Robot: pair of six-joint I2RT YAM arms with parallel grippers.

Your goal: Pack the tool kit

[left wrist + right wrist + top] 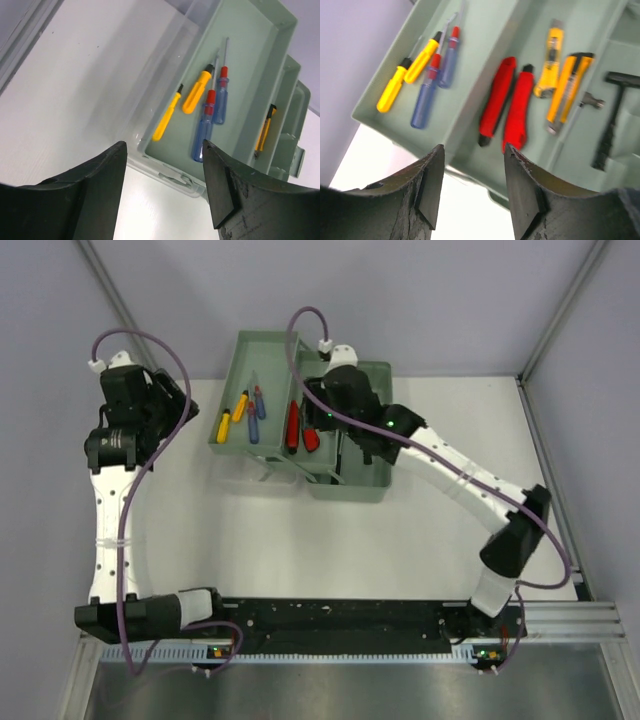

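Top cam: right arm (450,465) bends over the toolbox (368,485), left arm (105,510) reaches up beside it. Left wrist: left hand (165,185) open, empty, screwdrivers (204,127) ahead. Right wrist: right hand (470,185) open, probably empty, red utility knives just ahead.

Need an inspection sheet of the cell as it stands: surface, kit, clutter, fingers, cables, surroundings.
Surface: white table, carrying the box.
Job's things: sage-green plastic toolbox open; yellow screwdrivers and blue screwdrivers in its outer tray; red utility knives, yellow utility knives and black hammer in sections beyond.
Clutter: nothing seen.
Grippers: left gripper fingers apart, empty, beside the box; right gripper fingers apart, empty, over it.
Cables: purple cables loop off both arms.
Surroundings: grey walls, aluminium frame posts.
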